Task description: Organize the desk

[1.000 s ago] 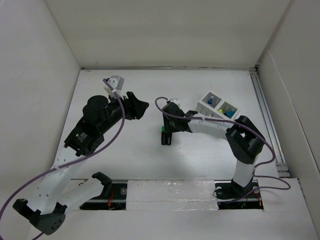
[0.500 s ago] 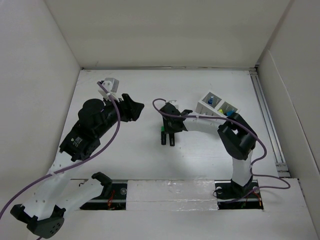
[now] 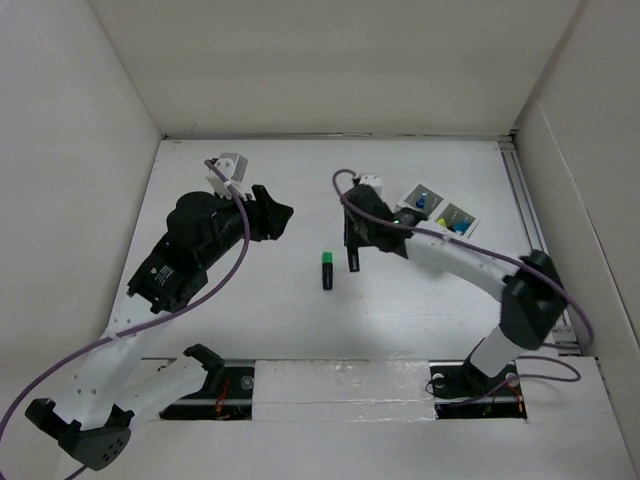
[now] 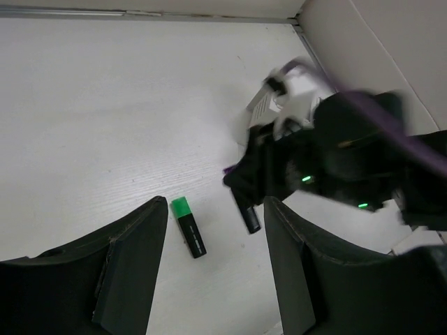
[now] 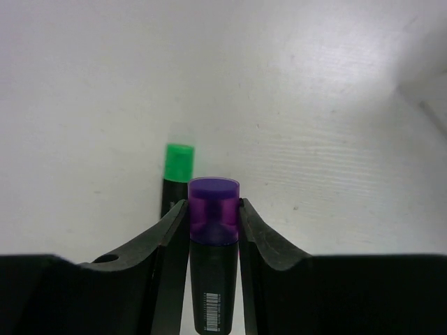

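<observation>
A black highlighter with a purple cap (image 5: 214, 230) is clamped between my right gripper's (image 5: 214, 207) fingers, cap pointing away from the wrist. In the top view this right gripper (image 3: 354, 248) sits mid-desk with the purple highlighter (image 3: 353, 261) sticking out toward the near side. A green-capped highlighter (image 3: 327, 270) lies loose on the white desk (image 3: 290, 325), just left of it. It also shows as the green highlighter (image 5: 176, 174) and the green highlighter (image 4: 187, 227). My left gripper (image 3: 278, 215) hovers open and empty to the left; seen from its wrist, the left gripper (image 4: 216, 206) frames both pens.
A white compartmented organiser tray (image 3: 437, 212) with small blue and yellow items stands at the back right, close behind the right arm. Upright white panels (image 3: 80, 150) border the desk on the left, back and right. A metal rail (image 3: 530, 230) runs along the right edge.
The right gripper has shut on the purple highlighter and lifted it almost straight up, away from the green one, which stayed put. The left arm barely shifted.
</observation>
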Available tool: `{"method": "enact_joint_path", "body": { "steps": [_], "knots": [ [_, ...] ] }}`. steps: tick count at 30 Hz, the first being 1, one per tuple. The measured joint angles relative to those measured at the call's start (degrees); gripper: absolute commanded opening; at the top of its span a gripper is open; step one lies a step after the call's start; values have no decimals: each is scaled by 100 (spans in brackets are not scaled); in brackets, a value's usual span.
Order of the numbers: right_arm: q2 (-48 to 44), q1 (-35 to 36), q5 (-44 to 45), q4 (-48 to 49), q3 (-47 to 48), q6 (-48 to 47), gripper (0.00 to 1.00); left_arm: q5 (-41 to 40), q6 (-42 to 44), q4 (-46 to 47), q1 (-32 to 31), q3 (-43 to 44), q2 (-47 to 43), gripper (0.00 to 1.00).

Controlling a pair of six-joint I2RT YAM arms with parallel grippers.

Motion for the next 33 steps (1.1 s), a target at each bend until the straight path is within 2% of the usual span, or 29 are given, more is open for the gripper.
{"method": "enact_joint_path", "body": {
  "steps": [4,8,9,10,12,15,18,26,33],
  "knots": [
    [-1541,-516,33,46,61,-103,3,101,-28,55,0,0,127,53],
    [-2680,-1773,122,297,7,-225,4,245,-83,160,0,0,153,53],
    [-2702,-1808,225,334,0,-245,4,273,-90,173,0,0,166,53],
    [-3036,-2376,258,380,-133,-273,4,295,-94,177,0,0,173,53],
    [-3211,-2889,284,525,-343,-315,5,308,-109,175,0,0,177,53],
    [-3121,-3569,457,715,-636,-348,5,319,-131,212,0,0,164,53],
    [-2800,-3871,699,870,-802,-393,6,352,-133,210,0,0,168,53],
    [-2079,-3897,1189,1222,-839,-527,8,361,-157,177,0,-79,-22,53],
    [-1823,-3713,1775,1261,-1082,-376,10,413,-149,153,0,-129,-83,54]
  ]
}}
